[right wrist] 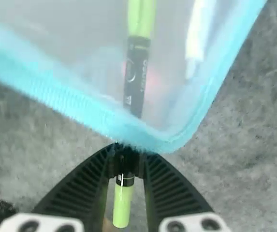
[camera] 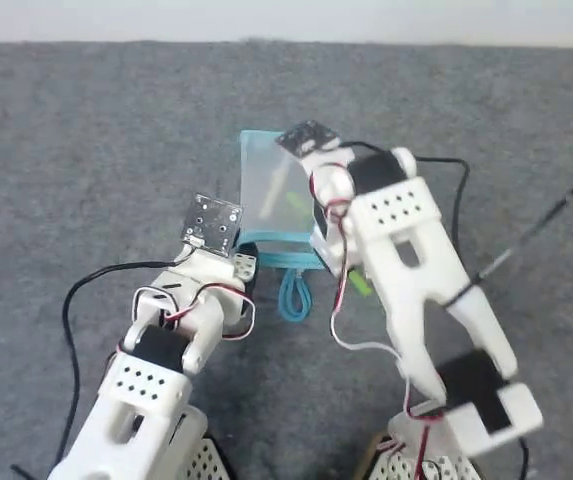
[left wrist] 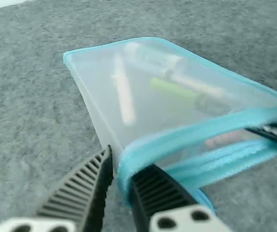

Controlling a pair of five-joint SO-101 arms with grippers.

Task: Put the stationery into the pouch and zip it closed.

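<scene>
A clear pouch (camera: 271,195) with teal trim lies mid-table, its zip mouth toward the arms. Inside the pouch (left wrist: 143,116) are a white pen (left wrist: 123,96) and a green pen (left wrist: 177,91) with a dark end. My left gripper (left wrist: 121,174) is shut on the teal zip edge at one corner of the mouth; in the high view it (camera: 249,268) is at the near left corner. My right gripper (right wrist: 124,155) is shut on a second green pen (right wrist: 121,205), whose black end meets the pouch's teal edge (right wrist: 80,113). From above, that gripper (camera: 324,245) is at the near right corner.
A teal cord loop (camera: 294,297) lies on the grey carpet just in front of the pouch, between the two arms. Black cables (camera: 526,235) trail to the right and left of the arm bases. Open carpet (camera: 86,130) surrounds the pouch.
</scene>
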